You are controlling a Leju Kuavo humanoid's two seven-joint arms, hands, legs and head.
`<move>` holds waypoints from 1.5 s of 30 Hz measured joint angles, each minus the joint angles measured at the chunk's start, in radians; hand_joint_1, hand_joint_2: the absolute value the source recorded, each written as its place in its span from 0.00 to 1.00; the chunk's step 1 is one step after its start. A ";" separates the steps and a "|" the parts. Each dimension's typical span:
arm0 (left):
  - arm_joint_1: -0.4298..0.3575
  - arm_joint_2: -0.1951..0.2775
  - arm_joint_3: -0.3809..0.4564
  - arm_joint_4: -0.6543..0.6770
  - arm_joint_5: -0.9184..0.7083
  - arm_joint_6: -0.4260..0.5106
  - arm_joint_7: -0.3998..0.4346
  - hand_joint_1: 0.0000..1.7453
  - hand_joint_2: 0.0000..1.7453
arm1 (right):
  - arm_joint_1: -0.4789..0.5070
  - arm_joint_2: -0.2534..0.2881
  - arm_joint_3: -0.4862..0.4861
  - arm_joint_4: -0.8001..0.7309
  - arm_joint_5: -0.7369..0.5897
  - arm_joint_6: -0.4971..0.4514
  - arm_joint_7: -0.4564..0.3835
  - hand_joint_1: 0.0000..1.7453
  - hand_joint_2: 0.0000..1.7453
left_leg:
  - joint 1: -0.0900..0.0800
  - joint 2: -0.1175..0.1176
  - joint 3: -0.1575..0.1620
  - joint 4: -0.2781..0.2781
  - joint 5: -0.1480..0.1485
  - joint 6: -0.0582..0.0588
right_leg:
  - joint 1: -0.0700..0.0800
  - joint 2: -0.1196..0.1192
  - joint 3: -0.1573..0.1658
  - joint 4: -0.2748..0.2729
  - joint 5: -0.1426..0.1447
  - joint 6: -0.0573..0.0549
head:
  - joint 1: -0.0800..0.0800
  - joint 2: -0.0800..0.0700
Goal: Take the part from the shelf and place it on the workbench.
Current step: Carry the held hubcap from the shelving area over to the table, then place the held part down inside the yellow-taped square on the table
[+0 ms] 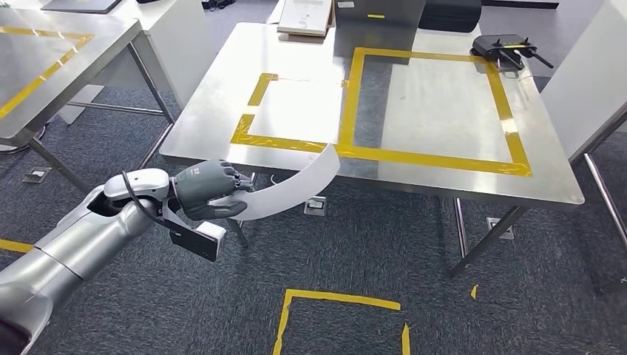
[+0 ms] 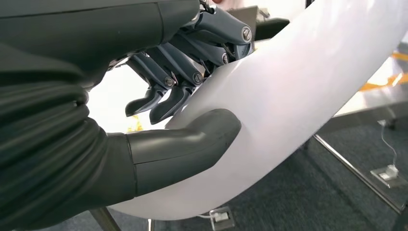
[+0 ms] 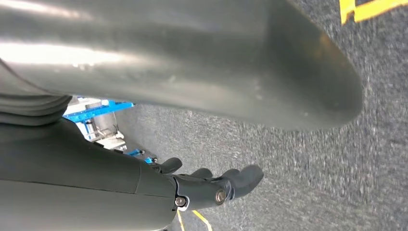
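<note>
Step in hand, judged from the frames: carrying the part (image 1: 292, 188) to the workbench (image 1: 444, 174) and setting it down. The part, a white curved strip, sat in the left hand (image 1: 211, 191) at the lower left of the head view, its free tip reaching up over the near edge of the workbench, close to the corner of the smaller yellow tape outline (image 1: 255, 126); the rest hung out over the carpet. To do this well, the arm should probably lift and reach forward until the whole strip is over the steel top, not just the tip, then lower it flat inside a taped outline before the fingers let go; released with most of its length off the edge, it would likely tip to the floor. The strip looked thin and springy, so a slow lowering seemed wise. In the left wrist view the thick grey thumb (image 2: 192, 144) pressed one face of the strip and the dark fingers (image 2: 166, 98) curled against the other: hand clamped on the part, grip near one end. The right hand (image 3: 211, 185) hung over the carpet in the right wrist view, fingers loosely extended, nothing in it. A black device (image 1: 503, 48) lay at the bench's upper right corner, well apart from the part.
</note>
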 joint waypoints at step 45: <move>-0.403 0.098 0.087 -0.080 0.042 -0.303 0.115 1.00 1.00 | -0.005 -0.035 -0.015 0.000 0.021 0.013 0.002 0.00 0.00 | 0.002 -0.001 -0.005 0.007 0.005 0.013 | -0.001 -0.001 0.004 -0.009 0.011 0.018 | 0.000 0.000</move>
